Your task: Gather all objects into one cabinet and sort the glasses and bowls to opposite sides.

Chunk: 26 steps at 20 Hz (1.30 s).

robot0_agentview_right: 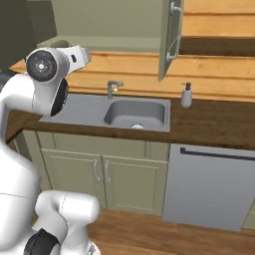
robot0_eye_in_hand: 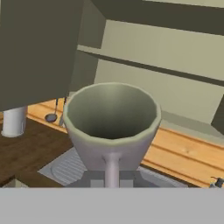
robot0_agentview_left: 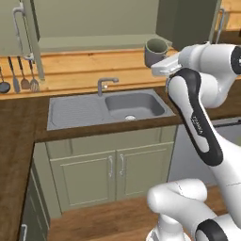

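Hand view: the open cabinet (robot0_eye_in_hand: 175,83) lies ahead and above, its shelf (robot0_eye_in_hand: 148,66) edge crossing the upper frame, its door (robot0_eye_in_hand: 39,48) swung wide at left. A grey mug (robot0_eye_in_hand: 111,122), upright, handle toward the camera, sits in the claw (robot0_eye_in_hand: 112,175); presumably grasped, fingertips hidden. Left base view: the mug (robot0_agentview_left: 156,51) rides above the counter (robot0_agentview_left: 80,75), sink (robot0_agentview_left: 108,108) below.

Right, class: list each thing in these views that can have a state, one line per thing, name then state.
grey mug: upright, looks empty, raised above the counter at the gripper
gripper: appears shut on the grey mug, fingers hidden
wall cabinet door: open
wall cabinet: open, visible shelf bare
sink: looks empty
tap: no water visible
base cabinet doors: shut
soap dispenser: upright on the counter
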Available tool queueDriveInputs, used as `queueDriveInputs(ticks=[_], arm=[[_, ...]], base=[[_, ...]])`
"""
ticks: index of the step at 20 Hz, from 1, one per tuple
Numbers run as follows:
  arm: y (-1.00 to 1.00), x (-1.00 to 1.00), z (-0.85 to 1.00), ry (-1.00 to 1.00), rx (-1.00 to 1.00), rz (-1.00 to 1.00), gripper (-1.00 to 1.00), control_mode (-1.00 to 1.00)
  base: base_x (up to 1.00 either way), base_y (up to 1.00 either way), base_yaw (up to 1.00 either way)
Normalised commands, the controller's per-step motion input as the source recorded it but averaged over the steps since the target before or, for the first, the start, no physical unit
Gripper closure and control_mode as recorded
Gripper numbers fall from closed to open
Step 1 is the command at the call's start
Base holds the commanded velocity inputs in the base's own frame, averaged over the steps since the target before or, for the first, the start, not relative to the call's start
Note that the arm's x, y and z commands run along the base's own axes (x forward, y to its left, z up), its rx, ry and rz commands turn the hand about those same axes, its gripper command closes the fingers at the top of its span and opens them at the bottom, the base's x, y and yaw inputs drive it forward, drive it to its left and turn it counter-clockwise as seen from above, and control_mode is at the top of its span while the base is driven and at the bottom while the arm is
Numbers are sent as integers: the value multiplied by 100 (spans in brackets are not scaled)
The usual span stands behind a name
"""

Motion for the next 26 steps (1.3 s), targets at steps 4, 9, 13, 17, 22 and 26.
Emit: queueDriveInputs(ticks=[4,9,13,17,22,26], arm=[[0,0,0,0,0,0,100,100],[0,0,0,0,0,0,100,100],[0,0,0,0,0,0,100,100],[0,0,0,0,0,0,100,100],[0,0,0,0,0,0,100,100],[0,0,0,0,0,0,100,100]], base=[[-78,0,27],[-68,0,33],[-60,0,37],[-54,0,47],[-40,0,61],[-33,0,63]])
